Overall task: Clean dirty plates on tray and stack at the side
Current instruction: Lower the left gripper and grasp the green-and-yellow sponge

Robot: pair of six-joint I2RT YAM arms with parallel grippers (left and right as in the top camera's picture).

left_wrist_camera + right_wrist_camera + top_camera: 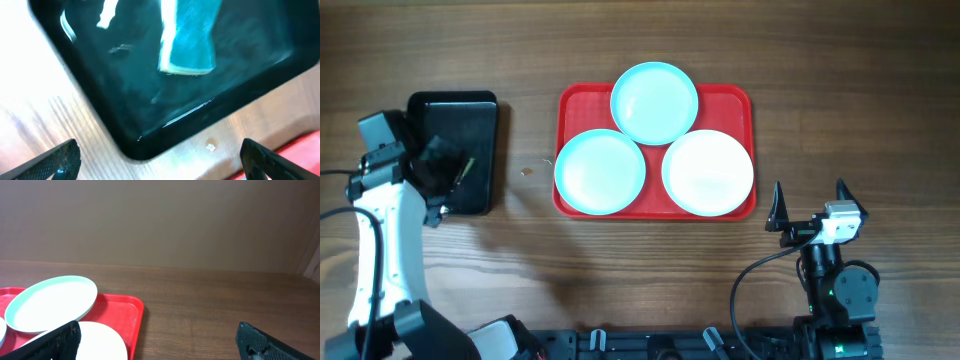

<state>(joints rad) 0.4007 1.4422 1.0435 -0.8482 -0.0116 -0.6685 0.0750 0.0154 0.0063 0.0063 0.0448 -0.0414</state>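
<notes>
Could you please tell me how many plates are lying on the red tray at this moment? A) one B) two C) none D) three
D: the red tray holds a back plate, a front-left plate and a front-right plate.

A wooden table (640,300) fills the whole overhead view. Its top is mid-brown, with darker grain running from left to right. Seen low from the right side, the tabletop stretches back to a plain, flat wall (160,220) of dull beige-brown, evenly lit. At the far right edge of that view a narrow, paler strip (315,260) stands against the wall; what it is cannot be told. The light is soft, and shadows on the wood are faint and blurred. In the close view from the left side, the wood is washed nearly white by glare.
</notes>
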